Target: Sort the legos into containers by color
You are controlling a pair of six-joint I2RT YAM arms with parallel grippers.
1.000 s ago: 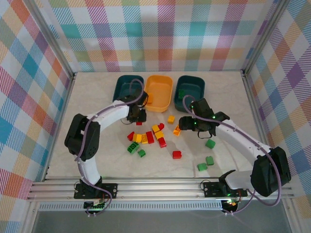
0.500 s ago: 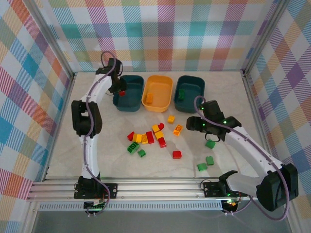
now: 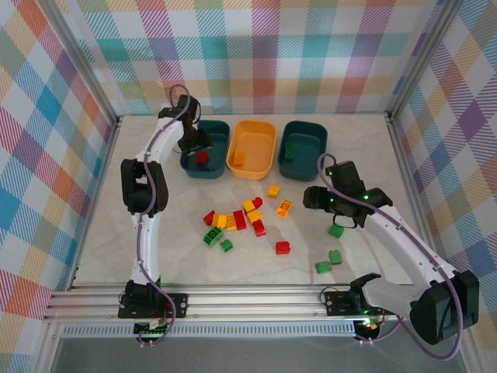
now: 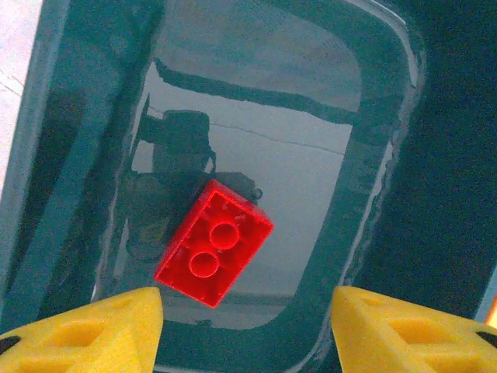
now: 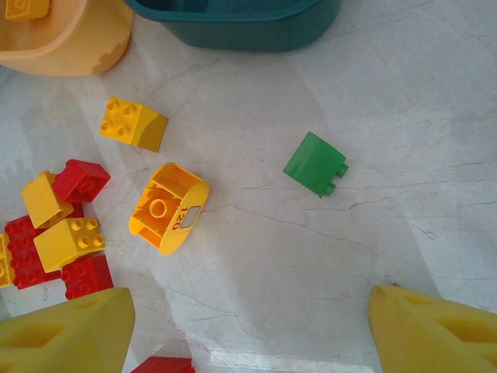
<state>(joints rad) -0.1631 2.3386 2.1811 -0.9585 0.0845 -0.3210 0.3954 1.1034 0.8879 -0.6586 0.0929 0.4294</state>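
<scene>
Overhead view: three tubs stand in a row at the far side of a pale tabletop (image 3: 178, 249): a left teal tub (image 3: 213, 136), an orange tub (image 3: 260, 144) and a right teal tub (image 3: 311, 136). The left gripper (image 3: 194, 142) reaches over the left teal tub, where one red brick (image 3: 203, 157) lies. The orange tub holds a yellow brick (image 3: 239, 158) and the right teal tub a green brick (image 3: 289, 150). A loose cluster (image 3: 233, 220) of red, yellow and green bricks sits mid-tabletop. The right gripper (image 3: 314, 200) hangs above the tabletop, near a loose green brick (image 3: 335, 230). Left wrist view: the yellow fingertips (image 4: 93, 330) stand wide apart with nothing between them, so the jaws are open and empty. The red brick (image 4: 213, 242) lies studs down on the tub's glossy floor, apart from both fingers. Right wrist view: these jaws are also open and empty, above the tabletop. The loose green brick (image 5: 314, 165) lies alone ahead of them, well apart from a rounded yellow brick (image 5: 168, 207) and the cluster to its left. The step in hand appears to be delivering a red brick, which looks complete on the left. Next, the left arm likely needs to go to the cluster for another red piece. The right gripper needs to centre over the loose green brick, descend, close on it and carry it to the right teal tub.
</scene>
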